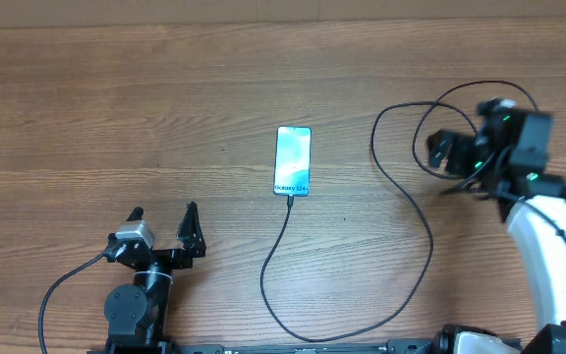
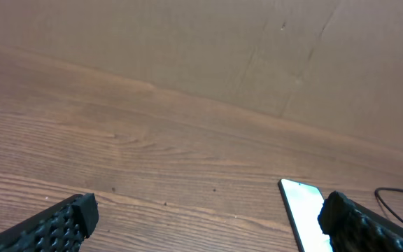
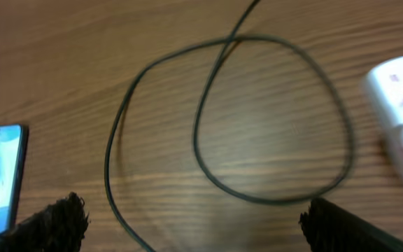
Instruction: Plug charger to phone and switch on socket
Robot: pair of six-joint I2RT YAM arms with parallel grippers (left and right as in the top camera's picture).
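**Black charger (image 1: 430, 246) meets the phone (image 1: 293, 160), both tools wide**

You see the phone lying flat near the middle of the wooden table (image 1: 116, 88), with its light blue screen facing up. The charger touches the phone's near edge, but you cannot tell if the plug is fully seated. From there the cable runs near, curves right, then goes far into loops under the right gripper (image 3: 191, 220). The socket (image 3: 399, 105) shows only as a blurred white corner at the right of the right wrist view. The left gripper (image 1: 163, 214) hovers near and left of the phone. Both grippers stand wide open, holding nothing.
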